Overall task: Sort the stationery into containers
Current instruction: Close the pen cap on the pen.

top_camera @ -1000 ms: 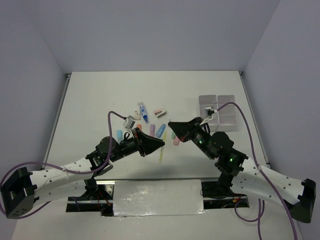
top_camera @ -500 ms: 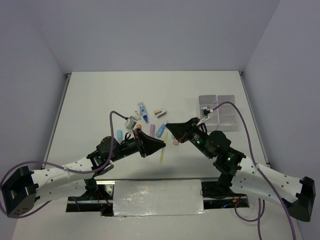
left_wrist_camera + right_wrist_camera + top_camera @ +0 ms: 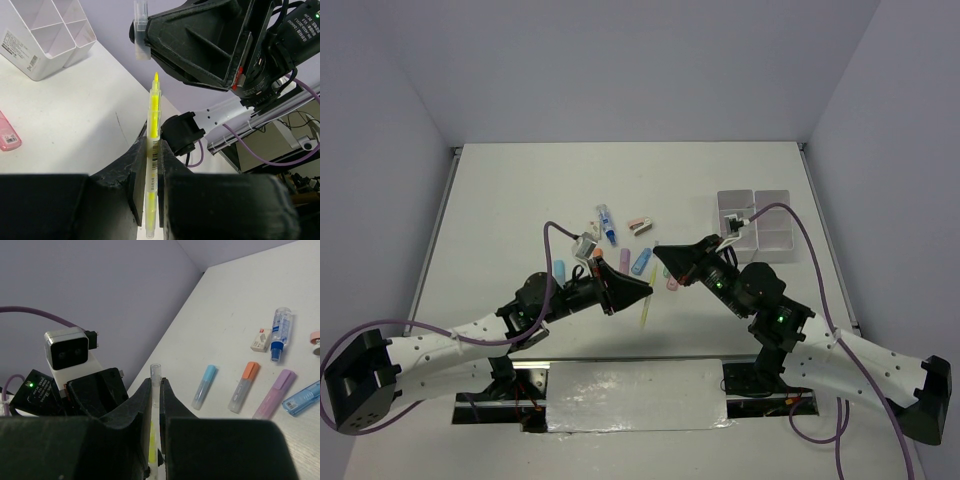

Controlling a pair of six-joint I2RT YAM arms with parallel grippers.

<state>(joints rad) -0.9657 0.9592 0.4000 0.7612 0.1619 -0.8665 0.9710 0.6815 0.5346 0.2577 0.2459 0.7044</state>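
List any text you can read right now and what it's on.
"HUANER": sticker on the right arm; its other lines are too small to read.
Pen: barcode, digits unreadable.
Bin: label print too small.
Pink item, tube, white eraser: labels blurred.
Clear cap: no print seen.

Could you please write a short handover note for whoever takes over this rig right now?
Left pincer: shut on an uncapped yellow highlighter.
Right pincer: shut on a clear cap, near the highlighter's tip.
Containers: far right; compartments in view are empty.
Done: nothing binned yet.
Left: cap and bin the highlighter, then the blue marker, orange marker, purple marker, blue-white tube and the rest.
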